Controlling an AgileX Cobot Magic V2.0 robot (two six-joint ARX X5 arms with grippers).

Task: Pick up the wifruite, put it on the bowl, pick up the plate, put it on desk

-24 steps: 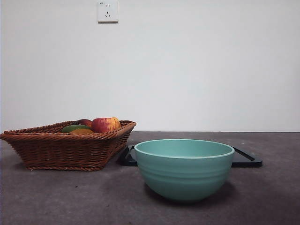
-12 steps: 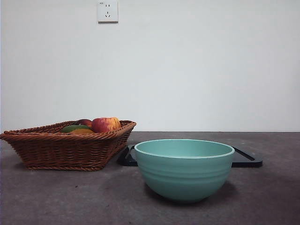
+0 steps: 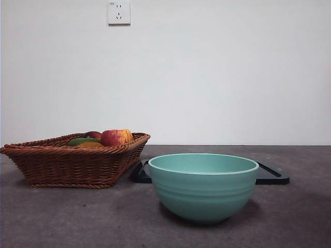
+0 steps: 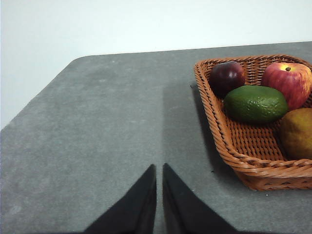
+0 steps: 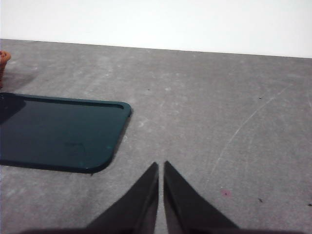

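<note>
**Both arms waiting, fruit lying in the basket, bowl standing empty-rimmed on the desk**

While neither arm is showing in the front view, the dark grey desk [image 3: 62, 222] is stretching across the whole lower part of that view. On it, the brown wicker basket [image 3: 72, 165] is sitting at about nine o'clock from the teal-green bowl [image 3: 203, 187], near it but apart. Behind the bowl, toward twelve o'clock, the flat black tray [image 3: 273, 176] is lying on the desk, its ends peeking out on both sides of the bowl.

Inside the basket, the wrist view is showing a red-and-yellow apple [image 4: 288, 82], a green avocado [image 4: 255, 103], a brownish-yellow fruit [image 4: 297, 133] and a dark red plum [image 4: 227, 77], all lying close together.

Over bare desk beside the basket, the left gripper [image 4: 159, 168] is hanging with its jaws pressed almost together, gripping nothing. Just beside the tray's rounded corner, the right gripper [image 5: 161, 165] is likewise hanging with its jaws nearly touching and nothing between them.
</note>
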